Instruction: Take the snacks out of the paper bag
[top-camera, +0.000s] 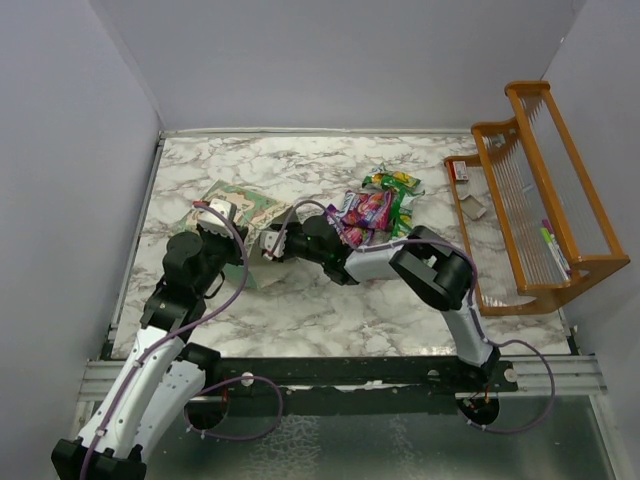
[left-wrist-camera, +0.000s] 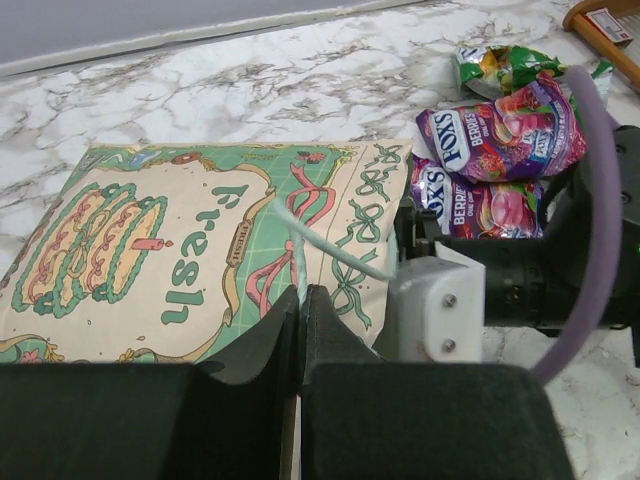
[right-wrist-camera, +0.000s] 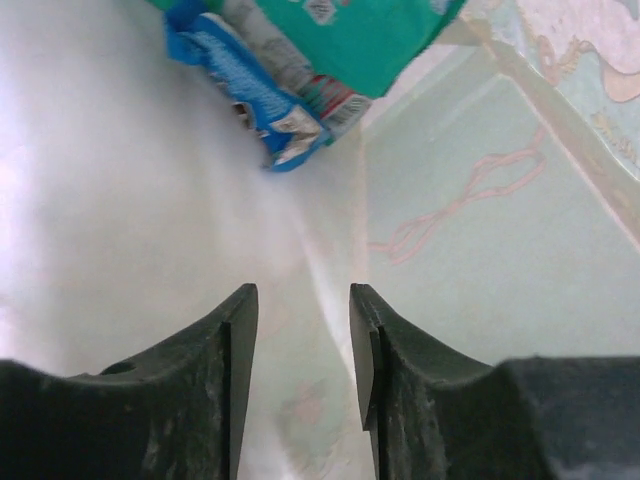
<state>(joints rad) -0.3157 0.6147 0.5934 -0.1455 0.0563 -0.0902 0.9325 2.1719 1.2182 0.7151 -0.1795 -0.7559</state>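
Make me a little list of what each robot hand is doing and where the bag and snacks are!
paper bag: lying on the marble table, printed side up
left gripper: shut, seems to pinch the bag's edge
right gripper: jaws open, reaching inside the bag
snacks inside: blue packet and teal-green packet, ahead of the right gripper
snacks outside: purple packets and green packet, on the table beside the bag
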